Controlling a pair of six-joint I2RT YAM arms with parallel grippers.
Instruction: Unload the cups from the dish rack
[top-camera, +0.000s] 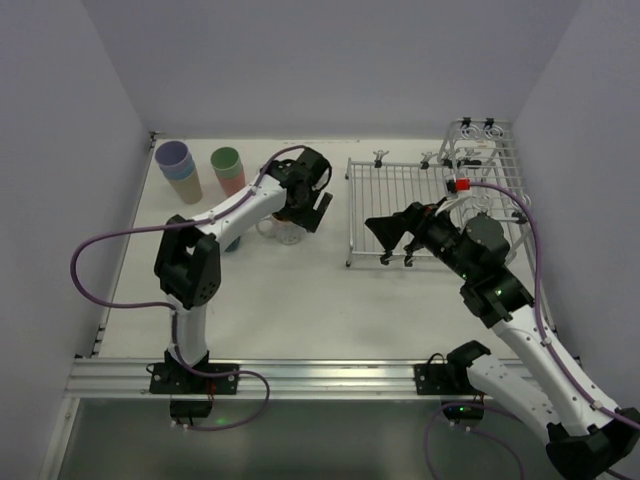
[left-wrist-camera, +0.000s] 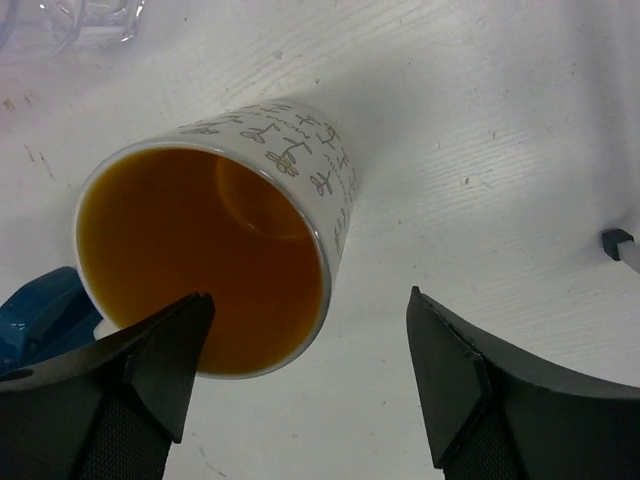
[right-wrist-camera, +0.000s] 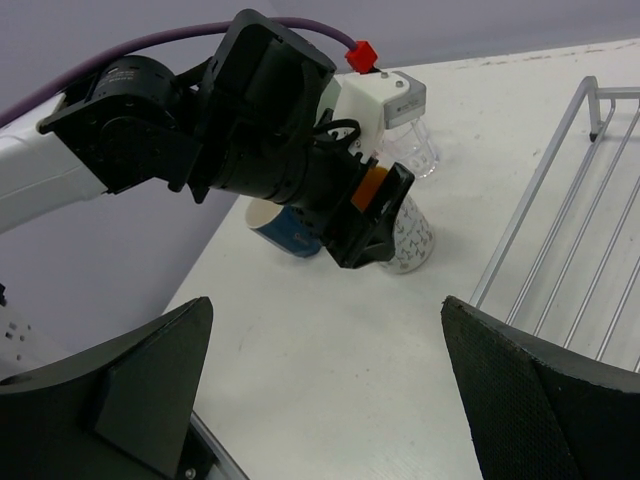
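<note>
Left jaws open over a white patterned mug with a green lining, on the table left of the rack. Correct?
No: the white patterned mug is lined orange, not green, as the left wrist view shows. Otherwise right: the left gripper has open jaws over it, on the table left of the dish rack.

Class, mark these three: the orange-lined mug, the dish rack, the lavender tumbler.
orange-lined mug (left-wrist-camera: 200, 265), left wrist view, on its orange inner wall.
dish rack (top-camera: 395, 205), top external view, on its flat wire grid.
lavender tumbler (top-camera: 175, 156), top external view, inside its open mouth.
</note>
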